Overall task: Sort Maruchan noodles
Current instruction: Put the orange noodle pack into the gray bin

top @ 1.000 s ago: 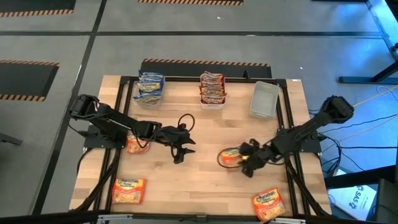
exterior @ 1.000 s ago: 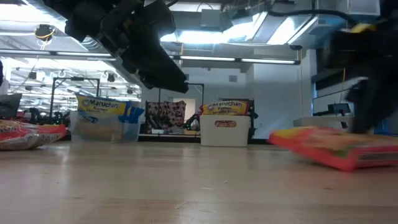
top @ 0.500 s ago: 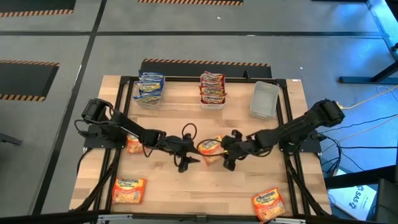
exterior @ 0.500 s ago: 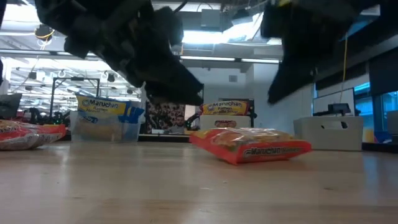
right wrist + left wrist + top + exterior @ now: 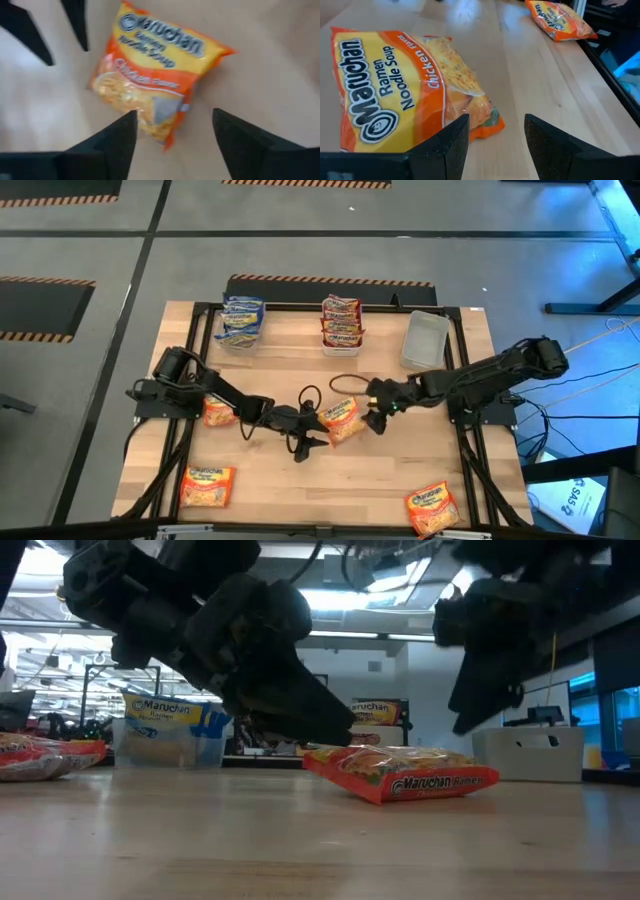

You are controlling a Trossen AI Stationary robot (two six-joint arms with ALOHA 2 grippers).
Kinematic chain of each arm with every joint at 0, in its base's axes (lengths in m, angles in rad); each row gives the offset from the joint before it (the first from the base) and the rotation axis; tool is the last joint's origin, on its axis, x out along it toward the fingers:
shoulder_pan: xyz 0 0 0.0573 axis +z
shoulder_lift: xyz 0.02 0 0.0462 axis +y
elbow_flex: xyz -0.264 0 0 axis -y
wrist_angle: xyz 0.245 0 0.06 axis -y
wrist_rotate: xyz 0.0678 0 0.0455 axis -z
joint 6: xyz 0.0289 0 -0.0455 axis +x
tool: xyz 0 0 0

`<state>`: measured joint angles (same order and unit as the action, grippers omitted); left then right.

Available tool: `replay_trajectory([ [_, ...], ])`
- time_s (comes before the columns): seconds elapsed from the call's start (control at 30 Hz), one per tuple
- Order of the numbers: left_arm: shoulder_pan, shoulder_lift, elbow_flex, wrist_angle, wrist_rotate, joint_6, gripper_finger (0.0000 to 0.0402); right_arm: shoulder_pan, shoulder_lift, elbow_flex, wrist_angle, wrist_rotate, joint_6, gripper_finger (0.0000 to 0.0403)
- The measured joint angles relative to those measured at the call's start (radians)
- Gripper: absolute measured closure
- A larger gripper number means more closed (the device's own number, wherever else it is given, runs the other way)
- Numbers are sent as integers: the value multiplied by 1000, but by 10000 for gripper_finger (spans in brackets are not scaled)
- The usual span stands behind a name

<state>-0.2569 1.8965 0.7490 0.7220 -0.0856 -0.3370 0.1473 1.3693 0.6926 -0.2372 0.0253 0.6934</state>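
An orange-yellow Maruchan noodle packet (image 5: 340,420) lies flat on the wood near the table's middle. My left gripper (image 5: 308,442) is open, low and just left of it; in the left wrist view (image 5: 495,142) one finger stands at the packet's near corner (image 5: 487,125). My right gripper (image 5: 376,414) is open and raised on the packet's right, with the packet (image 5: 155,80) lying beyond its spread fingers (image 5: 175,142). In the low view the packet (image 5: 400,772) rests on the table between both arms. My left gripper has one finger (image 5: 452,142) right at the orange packet's near corner, coming in low from the table's left. I cannot tell whether it touches; the finger itself covers that spot. My right gripper touches nothing.
Along the far edge stand a bin of blue-white packets (image 5: 242,322), a bin of red packets (image 5: 341,325) and a bare clear bin (image 5: 425,340). More orange packets lie under my left arm (image 5: 220,412), near left (image 5: 207,485) and near right (image 5: 432,508).
My right gripper carried the orange packet from the right toward the table's middle, set it flat on the wood, let go and drew back up and to the right. My left gripper sank and moved right, up to the packet's left end.
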Motion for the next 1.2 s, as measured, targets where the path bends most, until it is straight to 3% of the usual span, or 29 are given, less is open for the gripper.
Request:
replay_trajectory([
  [0.1, 0, 5, 0, -18, -9, 8, 218, -65, 5, -90, 187, -121, -3, 122],
  [0.23, 3, 30, 1, -18, -36, 15, 218, -123, 12, -197, 397, -142, 36, 98],
  [0.47, 5, 104, 2, -7, -69, 17, 218, -141, 71, -250, 478, -124, 89, 96],
  [0.7, 11, 111, 0, -11, -119, 17, 218, -142, 186, -251, 687, -265, 111, 99],
  [0.9, 13, 111, 1, -19, -124, 18, 218, -141, 200, -250, 727, -372, 115, 100],
  [1.1, 15, 113, 2, -22, -130, 30, 217, -156, 177, -249, 732, -552, 159, 100],
  [1.2, 15, 113, 2, -22, -132, 32, 217, -155, 177, -248, 731, -575, 177, 100],
])
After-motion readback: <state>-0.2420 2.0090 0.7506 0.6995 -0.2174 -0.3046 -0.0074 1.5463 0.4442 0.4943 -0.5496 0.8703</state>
